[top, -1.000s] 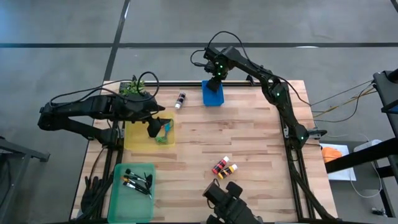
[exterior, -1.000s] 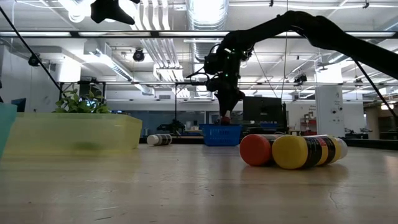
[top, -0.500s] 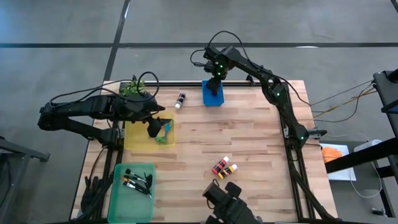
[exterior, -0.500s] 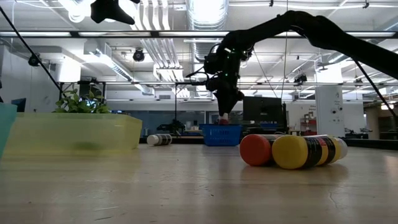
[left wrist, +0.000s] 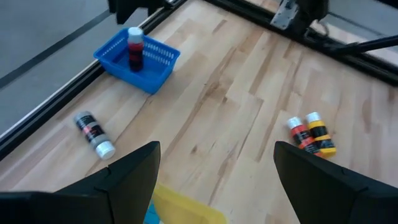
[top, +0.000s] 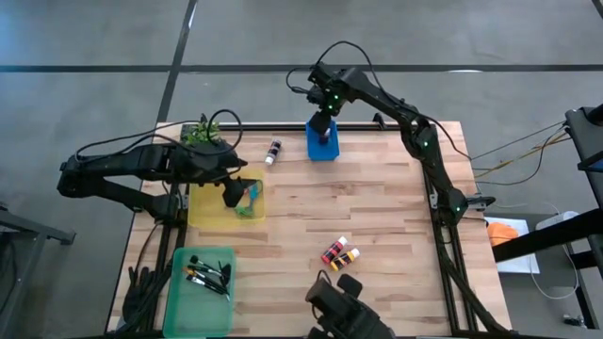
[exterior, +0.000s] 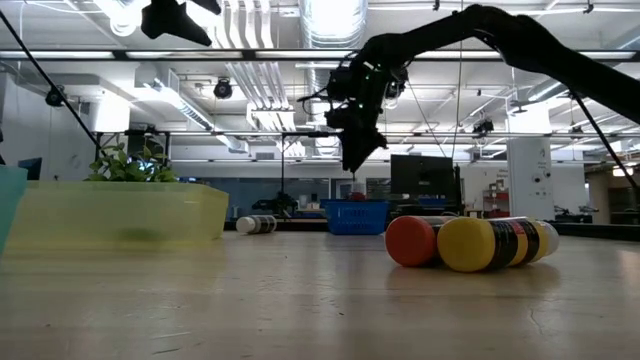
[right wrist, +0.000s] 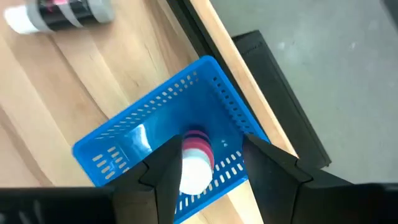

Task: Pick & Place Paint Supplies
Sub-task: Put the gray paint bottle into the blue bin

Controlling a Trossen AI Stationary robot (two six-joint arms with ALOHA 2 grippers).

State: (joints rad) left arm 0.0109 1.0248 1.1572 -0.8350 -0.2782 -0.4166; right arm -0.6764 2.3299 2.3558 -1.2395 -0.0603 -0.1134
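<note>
My right claw (top: 323, 121) hangs directly above the blue basket (top: 322, 144), which I will use as my landmark at the far edge of the tabletop (top: 377, 207). Its fingers are parted and empty; the red paint bottle (left wrist: 134, 50) with its white cap stands upright inside the basket, below my fingertips and not touched by them. I judge that placement done: one bottle is in, and I am clear of it.

Just beside the basket, toward my left arm, a black paint bottle (top: 273, 152) lies on its side on the bare wood. Well away from the basket, toward the near edge, a red and a yellow bottle (top: 340, 251) lie touching side by side. Beyond the black bottle, my left claw (top: 232, 193) waits spread open and empty over the yellow bin (top: 202, 209), in which scissors (top: 252, 198) lie. The green tray (top: 188, 297) near that bin holds the thin brushes (top: 207, 275).

The next move, as I see it, is a bottle pickup. The black one is the closest to the basket. It calls for swinging my right claw sideways over it, turning my fingers across its round body, and descending with them parted wide. A lying bottle may roll if one finger touches first, so I should close evenly.
</note>
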